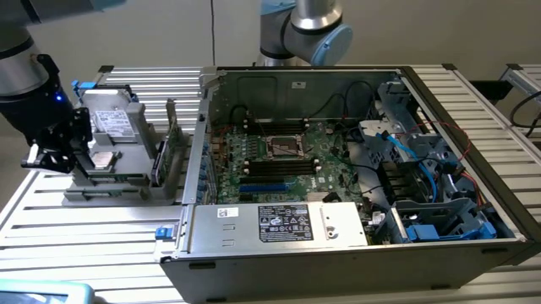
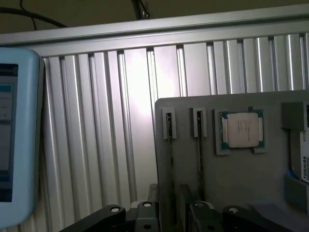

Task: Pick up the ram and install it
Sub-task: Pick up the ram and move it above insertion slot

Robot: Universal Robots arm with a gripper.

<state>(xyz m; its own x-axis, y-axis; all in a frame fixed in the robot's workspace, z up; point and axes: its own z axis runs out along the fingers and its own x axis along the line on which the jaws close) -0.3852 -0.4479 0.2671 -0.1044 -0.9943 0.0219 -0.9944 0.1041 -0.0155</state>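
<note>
Ram (image 2: 199,153) stands edge-on, thin and dark, in gray holder (image 2: 241,179).

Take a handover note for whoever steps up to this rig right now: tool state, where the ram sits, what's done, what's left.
Tool: open and holding nothing. It is low over the grey holder, with its jaws either side of the ram's line.
Ram: edge-up in a holder slot, beside a second slotted stick and the processor chip.
Computer case: open with the motherboard exposed, to the exterior view's right of the holder.
Done: tool lined up at the ram, nothing grasped yet.
Left: the pick-up and the install, both.
</note>
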